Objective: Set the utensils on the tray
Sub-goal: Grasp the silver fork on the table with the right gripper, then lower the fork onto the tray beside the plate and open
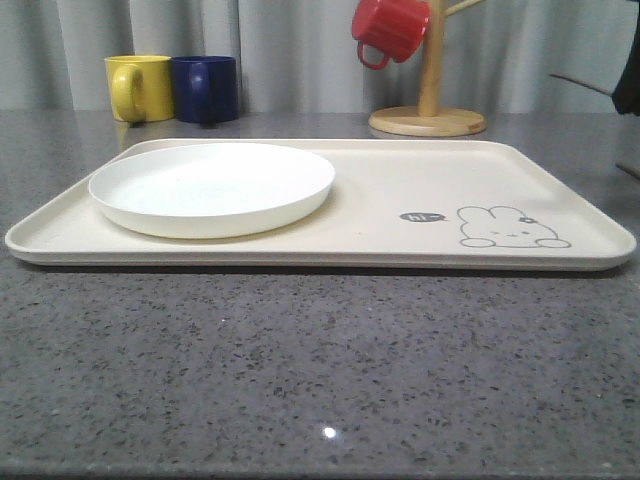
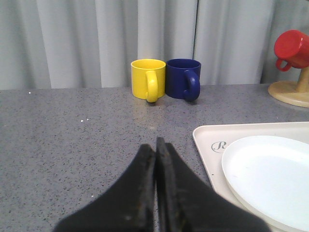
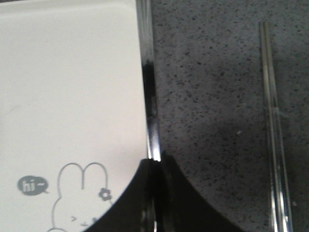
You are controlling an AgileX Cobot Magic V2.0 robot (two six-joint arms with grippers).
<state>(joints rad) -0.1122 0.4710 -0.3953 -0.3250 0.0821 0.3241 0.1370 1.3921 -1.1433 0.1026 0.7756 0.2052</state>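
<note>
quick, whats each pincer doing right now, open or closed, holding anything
Left pincer: closed, holding nothing, above the bare countertop.
Right pincer: closed on a slim silver utensil at the tray's edge; which utensil cannot be told.

Tray [image 1: 400, 170]: grey speech bubble [image 1: 423, 216] beside rabbit drawing [image 1: 510, 229], near tray's front right corner; lettering too small to read in front view. Right wrist view: same bubble [image 3: 33, 185] reads "hi", next to rabbit's ears. Left wrist view: script capital "R" [image 2: 219, 145] at tray corner, rest of word hidden under white plate [image 2: 270, 179]. No other text readable.
</note>
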